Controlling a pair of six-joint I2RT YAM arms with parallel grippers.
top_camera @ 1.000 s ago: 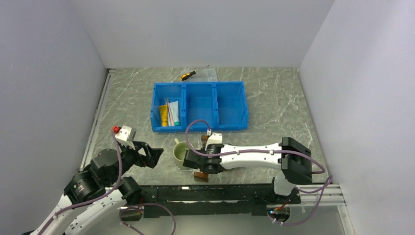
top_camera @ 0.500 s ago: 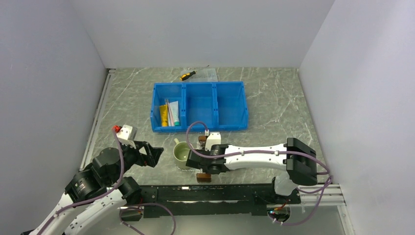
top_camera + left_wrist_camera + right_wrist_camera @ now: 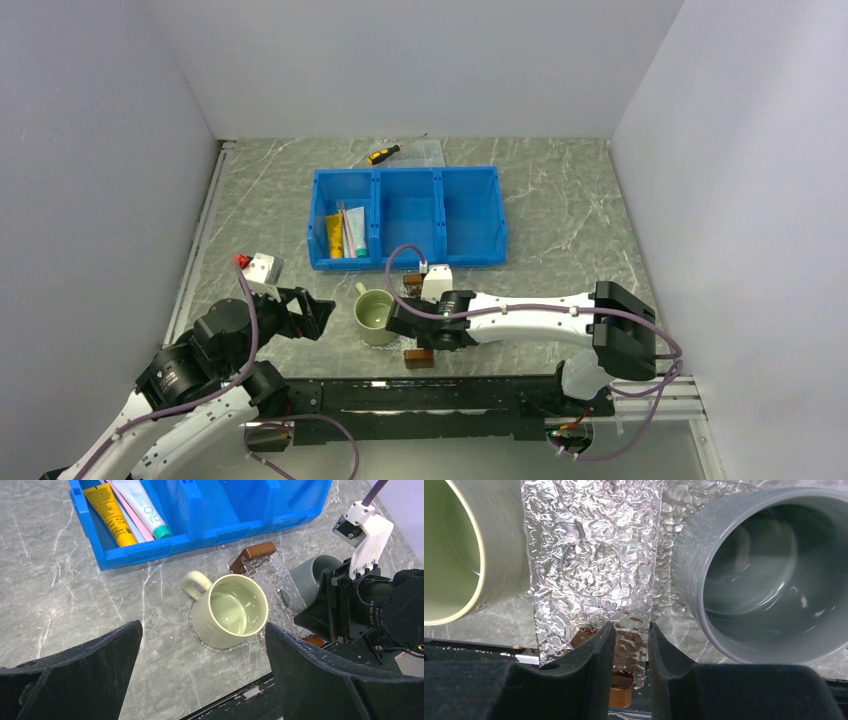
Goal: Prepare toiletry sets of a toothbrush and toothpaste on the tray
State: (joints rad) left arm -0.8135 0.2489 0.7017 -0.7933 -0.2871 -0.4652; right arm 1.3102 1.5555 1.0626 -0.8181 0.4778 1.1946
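Two mugs flank the clear plastic tray with brown wooden handles; right fingers pinch its near end, likely to drag it free. Left fingers gape empty. White toothpaste tube and thin pink toothbrush lie in the blue bin's left compartment.

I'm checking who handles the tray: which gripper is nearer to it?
Right. The right gripper is closed on the tray at its near end, by the wooden handle. The left gripper hovers open off to the tray's left, beyond the green mug, touching nothing.
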